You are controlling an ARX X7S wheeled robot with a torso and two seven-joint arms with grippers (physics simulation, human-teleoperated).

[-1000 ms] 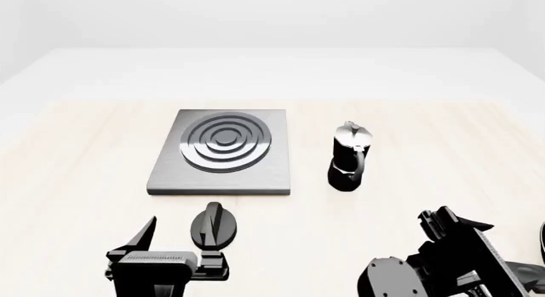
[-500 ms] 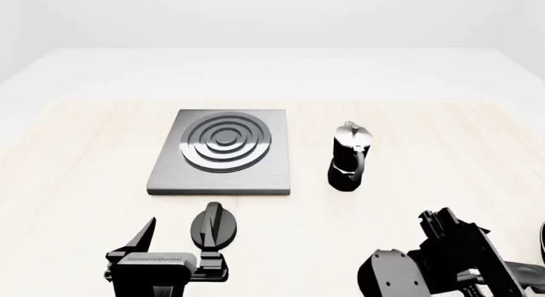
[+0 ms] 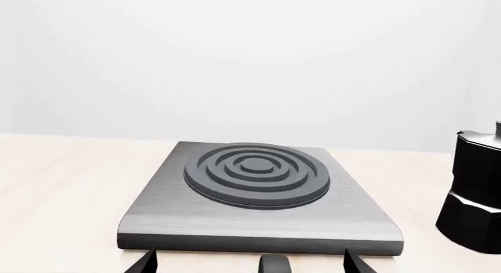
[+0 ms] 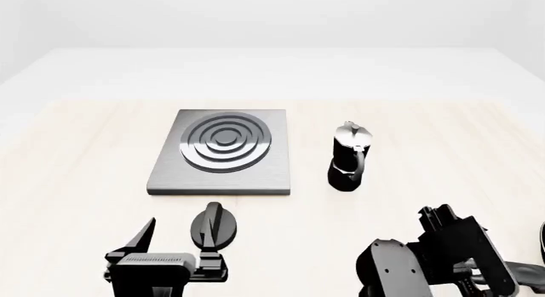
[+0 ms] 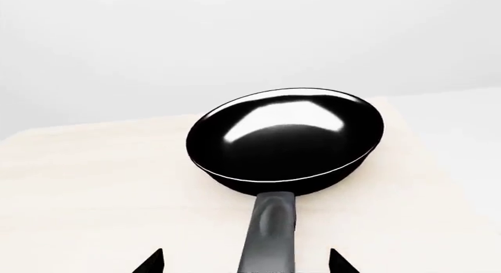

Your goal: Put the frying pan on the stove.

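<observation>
Right gripper (image 5: 244, 262) open astride frying pan (image 5: 285, 138) handle, moka pot (image 4: 350, 156) beside stove (image 4: 223, 152)

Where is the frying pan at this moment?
In the right wrist view, the frying pan lies on the table, its handle between the open tips of the right gripper. The head view shows only part of the handle and a sliver of the rim at its right edge.

- Pan (image 5: 285, 138): handle end cut off at the right wrist picture's edge; in head view only part of the handle and a sliver of the rim at the edge.
- Right gripper (image 5: 245, 262): only fingertips showing.
- Left gripper (image 3: 249, 262): only fingertips showing.
- Pot (image 3: 473, 196): cropped in left wrist view.
- Knob (image 3: 274, 263): mostly cut off there.
</observation>
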